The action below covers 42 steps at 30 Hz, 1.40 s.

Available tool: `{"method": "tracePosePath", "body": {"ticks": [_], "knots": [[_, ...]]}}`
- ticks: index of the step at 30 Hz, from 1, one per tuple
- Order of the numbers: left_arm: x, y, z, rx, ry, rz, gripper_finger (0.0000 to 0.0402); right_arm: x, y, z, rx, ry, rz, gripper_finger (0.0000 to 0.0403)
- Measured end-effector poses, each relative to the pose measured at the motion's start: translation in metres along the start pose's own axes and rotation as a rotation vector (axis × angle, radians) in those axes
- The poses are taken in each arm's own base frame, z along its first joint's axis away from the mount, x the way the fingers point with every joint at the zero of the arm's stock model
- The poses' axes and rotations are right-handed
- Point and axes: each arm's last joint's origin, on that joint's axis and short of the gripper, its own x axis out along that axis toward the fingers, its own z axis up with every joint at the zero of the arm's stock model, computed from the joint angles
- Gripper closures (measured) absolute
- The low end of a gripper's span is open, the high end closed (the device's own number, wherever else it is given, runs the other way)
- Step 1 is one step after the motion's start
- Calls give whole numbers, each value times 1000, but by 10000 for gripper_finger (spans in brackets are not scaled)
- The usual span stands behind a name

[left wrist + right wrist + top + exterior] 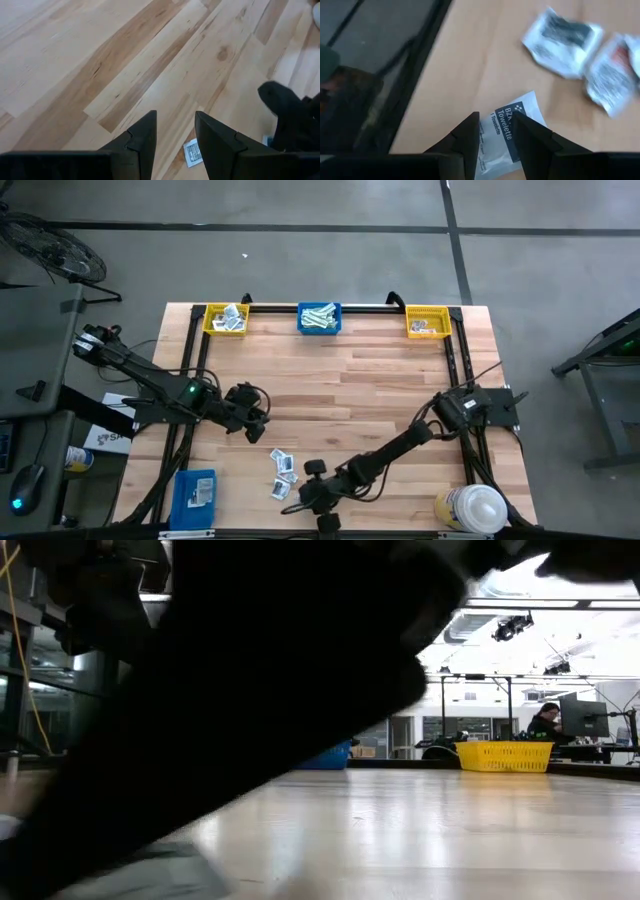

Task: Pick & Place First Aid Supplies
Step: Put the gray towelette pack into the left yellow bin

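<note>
Several white first aid packets (283, 472) lie flat on the wooden table near its front edge. My right gripper (300, 496) is low over them. In the right wrist view it (496, 117) stands open, one finger on each side of a white towelette packet (506, 131) with a blue band. At least three crumpled packets (563, 36) lie beyond it. My left gripper (258, 428) hangs open over bare wood to the left of the packets. Another packet (192, 151) shows beneath its fingers (145, 131). My right gripper comes slanting down at the towelette packet, which lies flat on the table between its fingertips (470, 131). I cannot tell whether the fingers touch it.
At the far edge stand a yellow bin (227, 318), a blue bin (319, 318) and a second yellow bin (428, 322), each holding packets. A blue box (195, 492) sits front left and a white-capped bottle (470, 508) front right. A dark arm fills most of the low view.
</note>
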Motion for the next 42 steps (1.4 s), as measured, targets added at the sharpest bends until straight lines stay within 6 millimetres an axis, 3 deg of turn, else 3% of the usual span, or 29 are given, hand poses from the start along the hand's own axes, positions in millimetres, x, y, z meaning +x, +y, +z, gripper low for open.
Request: {"method": "tracePosePath", "body": {"ticks": [8, 14, 23, 29, 32, 42], "knots": [[0, 0, 0, 2, -8, 4, 268, 4, -7, -32, 76, 72, -18, 292], [0, 0, 0, 3, -9, 5, 268, 4, -9, -33, 93, 64, -30, 303], [0, 0, 0, 4, -10, 6, 268, 5, -13, -33, 177, 92, 6, 395], [0, 0, 0, 4, -9, 5, 268, 5, -14, -33, 251, 94, 4, 401], [0, 0, 0, 4, -9, 5, 268, -6, -13, -28, 241, 86, -44, 402], [0, 0, 0, 4, -9, 5, 268, -74, -17, 7, 284, 22, -152, 393]]}}
